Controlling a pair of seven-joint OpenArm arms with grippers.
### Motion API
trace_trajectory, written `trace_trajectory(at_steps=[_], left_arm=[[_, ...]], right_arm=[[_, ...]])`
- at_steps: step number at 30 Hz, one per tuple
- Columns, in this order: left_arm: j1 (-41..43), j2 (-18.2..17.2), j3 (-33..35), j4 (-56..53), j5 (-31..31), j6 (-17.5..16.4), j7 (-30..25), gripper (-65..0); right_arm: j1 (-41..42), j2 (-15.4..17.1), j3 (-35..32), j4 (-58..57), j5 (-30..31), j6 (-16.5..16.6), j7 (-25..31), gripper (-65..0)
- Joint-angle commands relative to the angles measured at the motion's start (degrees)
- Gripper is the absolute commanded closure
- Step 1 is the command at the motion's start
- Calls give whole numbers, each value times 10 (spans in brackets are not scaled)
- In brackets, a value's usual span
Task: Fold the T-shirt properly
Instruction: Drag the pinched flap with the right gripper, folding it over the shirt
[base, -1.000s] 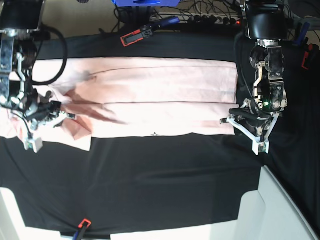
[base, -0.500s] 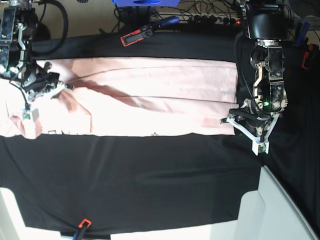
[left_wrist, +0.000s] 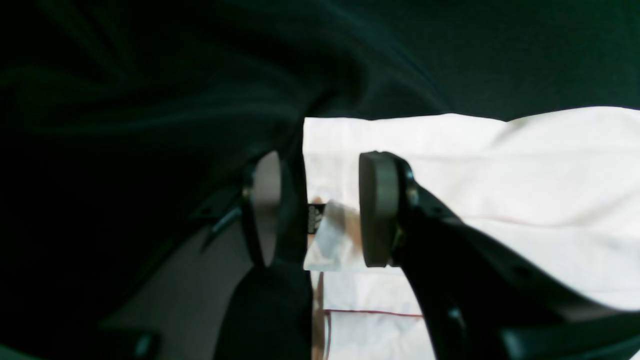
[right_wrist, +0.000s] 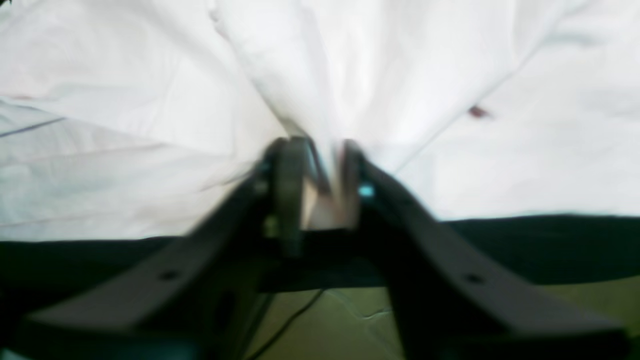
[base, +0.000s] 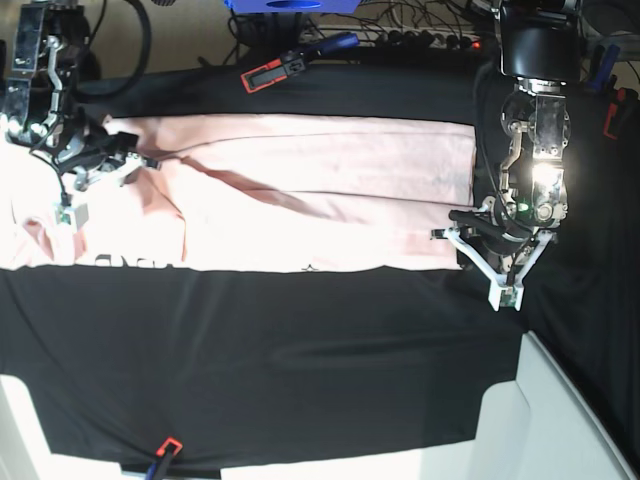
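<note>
The pale pink T-shirt (base: 330, 190) lies lengthwise across the black table cloth (base: 300, 350). A strip of black lettering (base: 120, 262) shows at its near left edge. My right gripper (base: 135, 160) is over the shirt's left end. In the blurred right wrist view the right gripper (right_wrist: 322, 170) has a peak of T-shirt (right_wrist: 450, 75) cloth drawn up between its narrow-set pads. My left gripper (base: 445, 226) sits at the shirt's right edge. The left wrist view shows the left gripper (left_wrist: 320, 210) open, straddling the T-shirt (left_wrist: 500, 165) edge with a small label below the gap.
A red and black hand tool (base: 265, 75) lies at the back edge beside cables. A small red clamp (base: 165, 447) holds the cloth's front edge. A white board (base: 560, 420) fills the front right corner.
My right gripper has carried the shirt's left part toward the back, flattening the crumpled fold and exposing lettering. My left gripper has shifted slightly left onto the shirt's edge.
</note>
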Motion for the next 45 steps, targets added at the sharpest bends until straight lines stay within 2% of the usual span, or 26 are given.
trace_trajectory(at_steps=[1,4,9,13,16,19,23,26,29,31,38,45], left_arm=[[-8,-6,-3,12,-1,2,-10,-259],[-9,-5,-3,12,-2,2,-10,-259],[-9,-4,-3,12,-4,2,-10,-259],[-10,-3,-4,16,-4,2,-10,-257],[-7,-4,-4,17,-2,2,-10,-257],[-5,-4,-4,17,-2,2,-10,-257],[-3,-6,-4,16,-1,2,-10,-257],[-3,-7,-4,16,-1,2,-10,-257],[-3,-16,-4,13,-1,2,-10,-257],[-3,-18,-4,12,-1,2,-10,-257],[-5,-18,-4,13,-1,2,-10,-257],[-7,-17,-4,12,-1,2,-10,-257]], right_arm=[[0,3,17,11,4,1,6,-221],[1,6,40,12,4,1,7,-296],[-1,15,82,51,3,1,7,-299],[41,60,89,40,3,2,9,-306],[104,95,90,-26,3,3,5,-306],[168,114,91,-99,6,5,4,-306],[242,113,95,-204,7,5,-6,-348],[278,88,190,-254,7,5,-16,-405],[300,61,316,-258,7,5,-19,-427],[311,61,343,-262,7,5,-26,-428],[325,72,368,-290,7,5,-24,-425],[327,92,369,-381,7,6,22,-421]])
